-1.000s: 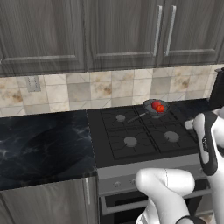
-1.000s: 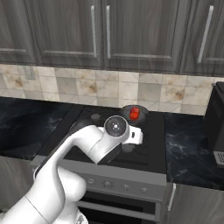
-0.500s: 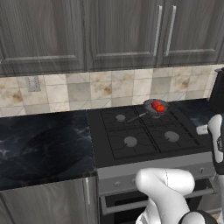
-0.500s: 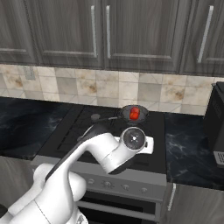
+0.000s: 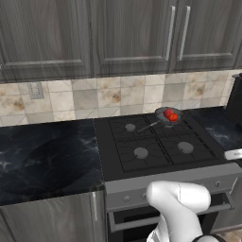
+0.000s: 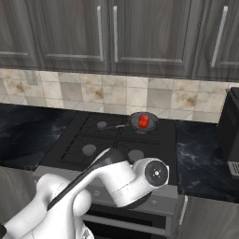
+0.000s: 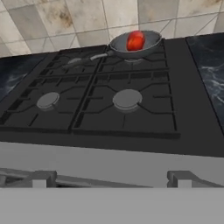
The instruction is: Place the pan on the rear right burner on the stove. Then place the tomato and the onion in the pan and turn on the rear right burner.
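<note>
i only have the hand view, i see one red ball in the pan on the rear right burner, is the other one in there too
observer: Yes. The left base view shows both in the pan: the onion and the tomato, side by side.
operator: ok, anything off to the right i should know about
observer: A dark boxy appliance stands on the counter right of the stove, back by the tiled wall.

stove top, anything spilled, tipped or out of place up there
Nothing stands out. The pan sits level on the rear right burner of the stove, handle toward the rear left burner, with the red vegetables inside it.
</note>
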Controlling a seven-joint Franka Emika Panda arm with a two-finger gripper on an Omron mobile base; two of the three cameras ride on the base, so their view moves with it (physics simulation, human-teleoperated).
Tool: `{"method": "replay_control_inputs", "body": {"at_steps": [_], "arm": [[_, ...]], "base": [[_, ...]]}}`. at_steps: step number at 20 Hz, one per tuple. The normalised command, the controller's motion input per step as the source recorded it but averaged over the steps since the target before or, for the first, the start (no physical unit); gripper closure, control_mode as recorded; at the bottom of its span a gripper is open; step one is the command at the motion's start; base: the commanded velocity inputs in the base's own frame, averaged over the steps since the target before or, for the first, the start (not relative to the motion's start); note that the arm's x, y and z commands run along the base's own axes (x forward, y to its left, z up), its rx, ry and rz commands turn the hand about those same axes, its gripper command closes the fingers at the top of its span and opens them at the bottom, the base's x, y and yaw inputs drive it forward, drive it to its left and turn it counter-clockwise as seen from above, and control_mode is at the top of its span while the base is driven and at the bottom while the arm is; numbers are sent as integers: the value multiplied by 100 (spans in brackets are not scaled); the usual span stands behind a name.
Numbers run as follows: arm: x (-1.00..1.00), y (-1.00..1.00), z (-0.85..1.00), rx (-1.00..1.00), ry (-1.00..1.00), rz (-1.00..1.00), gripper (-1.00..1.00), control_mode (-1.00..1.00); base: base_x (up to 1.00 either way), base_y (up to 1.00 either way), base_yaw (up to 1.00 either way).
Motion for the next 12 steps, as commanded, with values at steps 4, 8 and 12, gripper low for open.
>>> {"method": "replay_control_inputs", "body": {"at_steps": [4,8,12], "arm": [[-12,-2,-19,15,0,4,-100,-100],[0,-6,-20,16,0,3,-100,-100],[0,-5,-32,15,0,3,-100,-100]], "base": [[0,0,0],[0,0,0],[0,0,0]]}}
